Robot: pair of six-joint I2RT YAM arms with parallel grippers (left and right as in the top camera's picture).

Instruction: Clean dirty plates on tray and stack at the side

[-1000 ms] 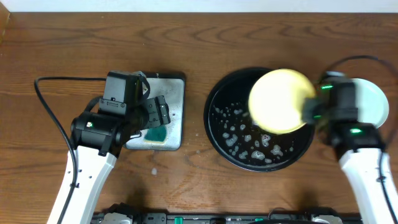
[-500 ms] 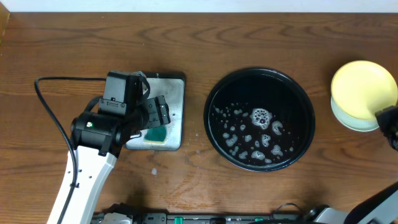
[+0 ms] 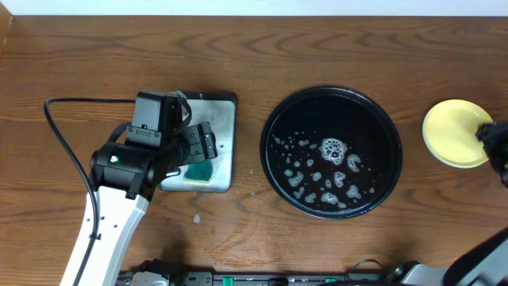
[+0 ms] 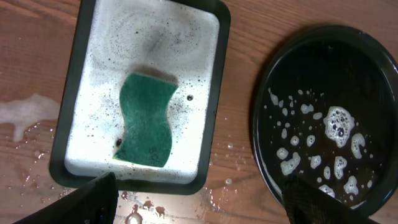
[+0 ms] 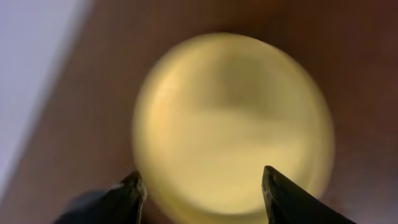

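From above, the left end effector (image 3: 198,151) hangs over the rectangular silvery soapy tray (image 3: 222,119), with a green sponge (image 3: 198,171) right under it. To its right sits the large round glossy black tray (image 3: 332,99), dotted with suds (image 3: 333,149). The pale yellow round plate (image 3: 452,133) lies on a whitish plate, clear of the right end effector (image 3: 494,141) and well apart from the black tray.

The left wrist view shows its end effector (image 4: 202,180) spread wide above the sponge (image 4: 146,121), the black tray (image 4: 273,74) off to its right.

The right wrist view is blurred, but the end effector (image 5: 200,174) is spread too, with the yellow plate (image 5: 233,118) just beyond its tips.
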